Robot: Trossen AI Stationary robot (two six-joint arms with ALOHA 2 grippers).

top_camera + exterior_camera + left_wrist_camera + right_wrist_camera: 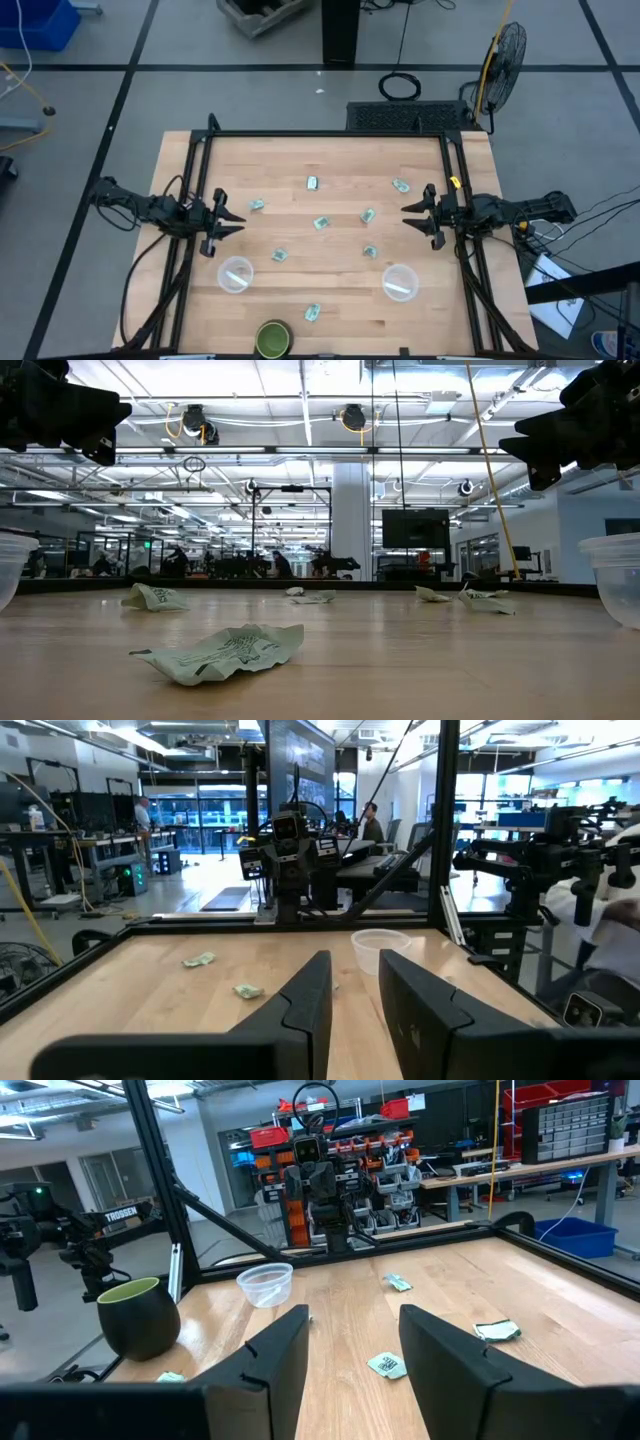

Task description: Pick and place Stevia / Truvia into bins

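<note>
Fingers, left gripper (232, 223): spread apart, nothing between them; the left wrist view looks through the gap between the two dark fingers (305, 1005).
Fingers, right gripper (412, 217): also spread apart and empty; the right wrist view shows a packet lying on the wood beyond the gap between the fingers (280, 1355).
Left arm: stretched in from the left edge of the tabletop (330, 300), gripper held above the wood at mid-depth, pointing right.
Right arm: mirror pose from the right edge, gripper above the wood at mid-depth, pointing left. The two grippers face each other, well apart.
Stevia / Truvia packets: scattered flat on the wood between the arms, none in a cup as far as I can see. Far row: one at centre (312, 183), one toward the right (401, 185). Middle: one just beside the left gripper (257, 205), one at centre (322, 223), one right of centre (367, 215). Nearer: one left of centre (279, 255), one right of centre (370, 252). Nearest: one close to the near edge (313, 313), seen crumpled and close up in the low view.
Bins: two clear cups standing upright toward the near side, well apart; left cup (236, 274) near the left arm, right cup (400, 282) near the right arm.
Green container (273, 339): dark outside, yellowish-green inside, at the near edge between the cups, just beside the nearest packet.
Surroundings: black frame rails along the far, left and right sides; a fan (503, 55) on the floor beyond the far right corner.
</note>
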